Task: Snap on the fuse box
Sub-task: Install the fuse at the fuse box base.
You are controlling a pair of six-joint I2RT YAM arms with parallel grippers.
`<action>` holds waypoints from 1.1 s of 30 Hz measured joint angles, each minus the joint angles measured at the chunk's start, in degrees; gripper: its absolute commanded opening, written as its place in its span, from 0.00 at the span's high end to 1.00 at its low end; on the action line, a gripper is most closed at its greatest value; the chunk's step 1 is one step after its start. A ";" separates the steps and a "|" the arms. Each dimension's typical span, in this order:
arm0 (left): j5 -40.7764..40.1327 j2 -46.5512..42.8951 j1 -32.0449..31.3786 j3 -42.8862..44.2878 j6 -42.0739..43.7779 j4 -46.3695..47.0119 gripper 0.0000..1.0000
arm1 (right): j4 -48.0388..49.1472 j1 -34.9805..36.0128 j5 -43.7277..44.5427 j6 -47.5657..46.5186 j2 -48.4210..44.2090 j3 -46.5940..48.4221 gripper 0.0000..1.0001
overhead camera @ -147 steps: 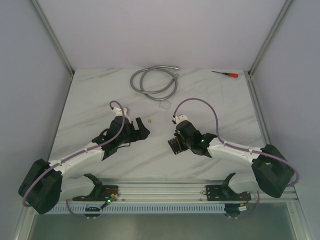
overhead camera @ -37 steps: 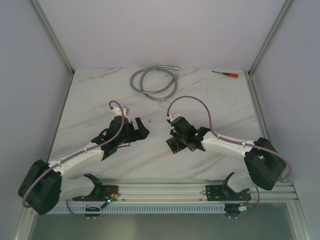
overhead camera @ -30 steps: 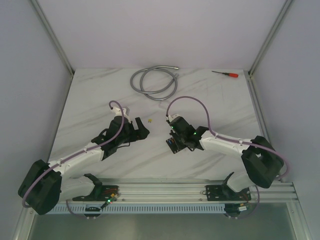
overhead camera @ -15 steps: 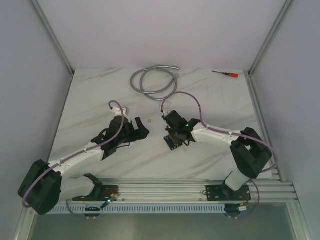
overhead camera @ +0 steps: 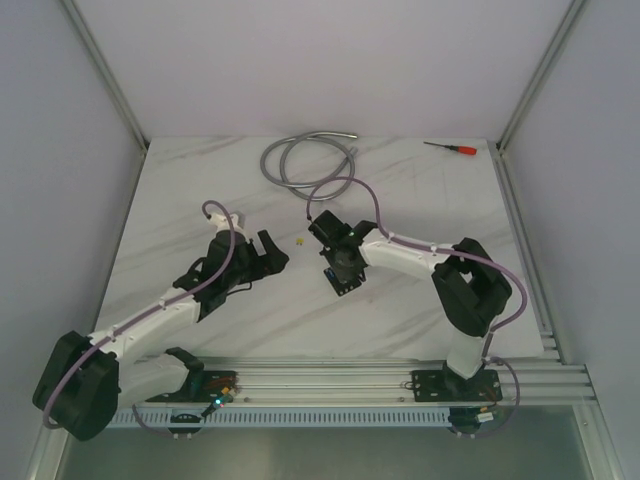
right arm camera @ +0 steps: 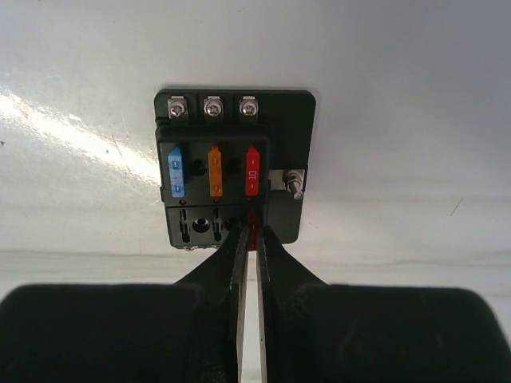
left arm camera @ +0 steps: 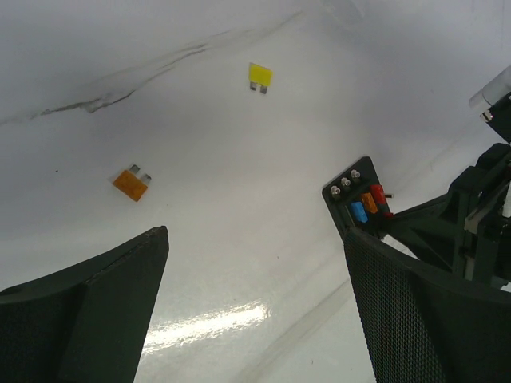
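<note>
Right gripper point(right arm camera: 249, 233) is pinching a red fuse point(right arm camera: 252, 219) into the black square fuse box point(right arm camera: 233, 121). Left gripper point(left arm camera: 255, 235) is gaping; unbraced box is risking skidding.

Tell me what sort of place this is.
Probably a robot test cell in a lab: a white marble-patterned tabletop boxed in by aluminium frame posts and plain walls, two white-and-black robot arms bolted to a rail, a red-handled screwdriver and coiled grey metal hose lying by.
</note>
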 measured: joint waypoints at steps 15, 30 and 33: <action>0.44 -2.64 0.42 -0.50 0.00 -1.03 0.00 | -4.00 2.45 -1.42 1.49 -4.85 -3.34 0.62; 1.11 -2.64 0.48 -0.50 0.02 -1.31 0.00 | -0.74 1.11 -3.54 2.64 -10.08 -4.17 0.74; 1.14 -2.64 0.48 -0.50 0.02 -1.31 0.00 | -0.20 0.46 -3.91 2.64 -10.01 -4.39 0.78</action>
